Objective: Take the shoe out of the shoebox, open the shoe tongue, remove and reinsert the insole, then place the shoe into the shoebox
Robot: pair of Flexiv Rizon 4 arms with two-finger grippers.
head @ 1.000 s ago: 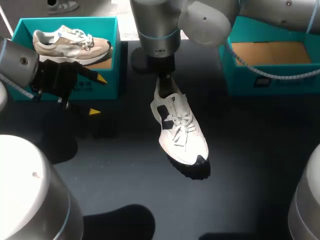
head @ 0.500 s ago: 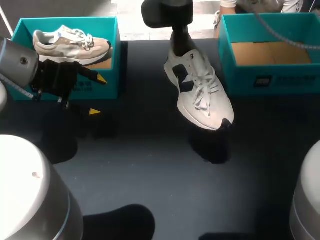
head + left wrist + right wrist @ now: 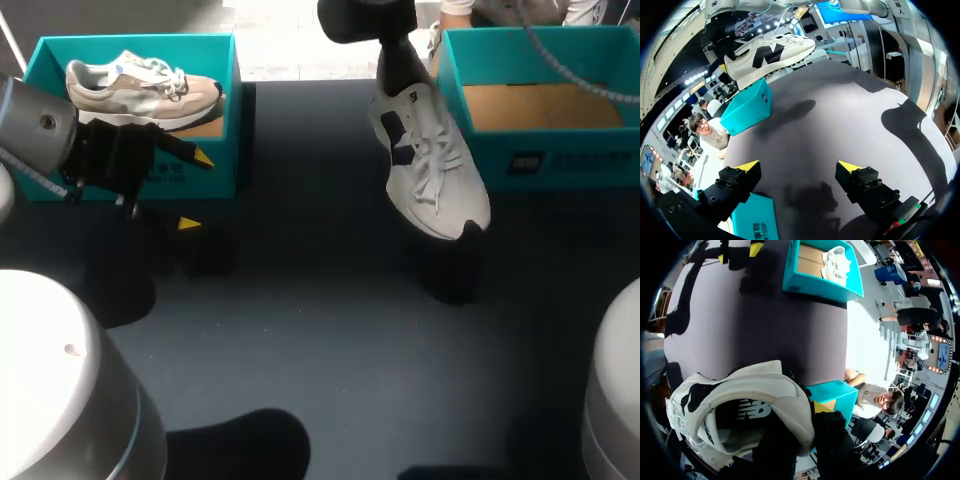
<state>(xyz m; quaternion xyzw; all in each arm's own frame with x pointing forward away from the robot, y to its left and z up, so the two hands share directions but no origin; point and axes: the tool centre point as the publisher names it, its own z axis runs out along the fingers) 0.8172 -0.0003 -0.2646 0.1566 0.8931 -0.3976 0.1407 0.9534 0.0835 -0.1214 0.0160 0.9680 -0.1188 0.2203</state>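
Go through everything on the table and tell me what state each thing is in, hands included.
White shoe, held in the air, laced.
Right hand, shut on the white shoe's heel.
Left hand, open, empty.
Left shoebox, open, beige shoe inside.
Right shoebox, open, nothing seen inside.

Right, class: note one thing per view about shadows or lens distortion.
Head view: the raised white shoe throws a dark shadow on the table. Left wrist view: fisheye bows the table's edge. Right wrist view: the shoe looms stretched near the lens.
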